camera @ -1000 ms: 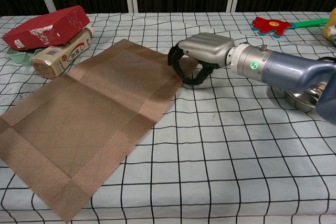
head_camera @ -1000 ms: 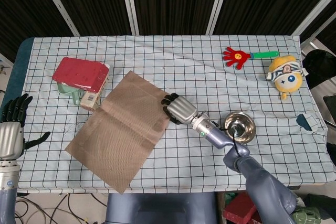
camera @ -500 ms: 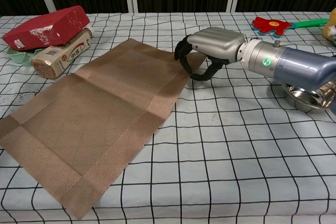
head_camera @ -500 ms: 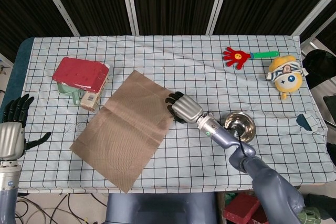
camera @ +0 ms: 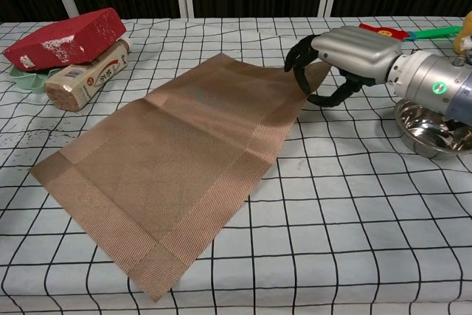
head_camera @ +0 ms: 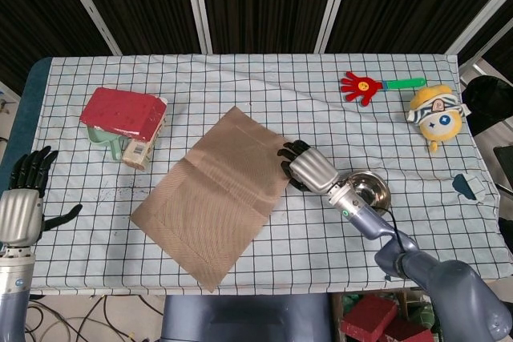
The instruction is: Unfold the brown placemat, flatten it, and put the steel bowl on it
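The brown placemat [head_camera: 216, 190] [camera: 177, 153] lies unfolded on the checked tablecloth, with faint fold creases. My right hand [head_camera: 309, 170] [camera: 339, 57] pinches its right corner between thumb and fingers. The steel bowl [head_camera: 370, 189] [camera: 435, 129] stands upright on the cloth just right of that hand, partly behind my right forearm in the head view. My left hand [head_camera: 22, 202] hangs off the table's left edge, fingers spread and holding nothing; it shows in the head view only.
A red box [head_camera: 122, 111] [camera: 63, 37] rests on a green tray and a packet [head_camera: 144, 146] [camera: 87, 71] at the left. A red hand-shaped clapper [head_camera: 373, 84], a yellow plush toy [head_camera: 437, 114] and a small blue-white object [head_camera: 466, 185] lie at the right.
My right hand has dragged the placemat by its corner to the right, toward the bowl. The whole mat shifted right with it. The left hand barely moved.
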Motion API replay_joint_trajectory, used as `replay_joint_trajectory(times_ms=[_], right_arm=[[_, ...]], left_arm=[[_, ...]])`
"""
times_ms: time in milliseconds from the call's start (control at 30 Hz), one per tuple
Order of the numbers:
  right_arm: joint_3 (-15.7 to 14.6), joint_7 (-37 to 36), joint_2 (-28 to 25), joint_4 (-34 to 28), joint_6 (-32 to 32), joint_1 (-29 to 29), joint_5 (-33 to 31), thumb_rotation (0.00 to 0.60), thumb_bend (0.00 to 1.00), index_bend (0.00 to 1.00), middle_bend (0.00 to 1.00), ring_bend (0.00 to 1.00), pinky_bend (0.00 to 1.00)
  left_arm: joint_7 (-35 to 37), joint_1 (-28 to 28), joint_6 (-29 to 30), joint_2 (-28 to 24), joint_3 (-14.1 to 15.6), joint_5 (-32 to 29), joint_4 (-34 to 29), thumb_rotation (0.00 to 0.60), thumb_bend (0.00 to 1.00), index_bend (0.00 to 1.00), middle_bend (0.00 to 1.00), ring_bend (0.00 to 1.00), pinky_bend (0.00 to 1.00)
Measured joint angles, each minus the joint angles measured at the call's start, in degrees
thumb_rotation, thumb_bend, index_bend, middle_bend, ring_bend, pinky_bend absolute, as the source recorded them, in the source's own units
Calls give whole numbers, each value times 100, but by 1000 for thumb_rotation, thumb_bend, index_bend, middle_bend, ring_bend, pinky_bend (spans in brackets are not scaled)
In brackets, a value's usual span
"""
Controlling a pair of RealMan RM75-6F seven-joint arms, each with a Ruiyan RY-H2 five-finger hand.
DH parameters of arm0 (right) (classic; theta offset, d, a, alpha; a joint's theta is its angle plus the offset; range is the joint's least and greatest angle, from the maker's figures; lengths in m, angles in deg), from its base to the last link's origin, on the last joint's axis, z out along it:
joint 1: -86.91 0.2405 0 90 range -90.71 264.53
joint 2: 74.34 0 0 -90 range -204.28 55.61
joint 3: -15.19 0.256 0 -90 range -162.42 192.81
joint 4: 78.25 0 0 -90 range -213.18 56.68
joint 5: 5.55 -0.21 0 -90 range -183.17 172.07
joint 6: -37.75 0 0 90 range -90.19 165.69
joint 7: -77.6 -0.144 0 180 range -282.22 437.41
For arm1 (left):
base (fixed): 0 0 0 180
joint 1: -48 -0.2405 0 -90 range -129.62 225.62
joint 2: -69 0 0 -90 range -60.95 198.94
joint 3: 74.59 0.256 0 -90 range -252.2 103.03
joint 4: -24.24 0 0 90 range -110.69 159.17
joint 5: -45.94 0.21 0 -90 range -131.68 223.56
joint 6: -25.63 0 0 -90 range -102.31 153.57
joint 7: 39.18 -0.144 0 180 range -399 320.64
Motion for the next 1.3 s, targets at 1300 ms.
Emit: replay_joint_trajectory(times_ms=[1300], right_arm=[[602,2996,-434,-2880,-298,-1375,-1407,600,500,677,265,168,210]], left_arm=[[344,29,-50,-142,109,211,-52,600,0,72,27,18,29]])
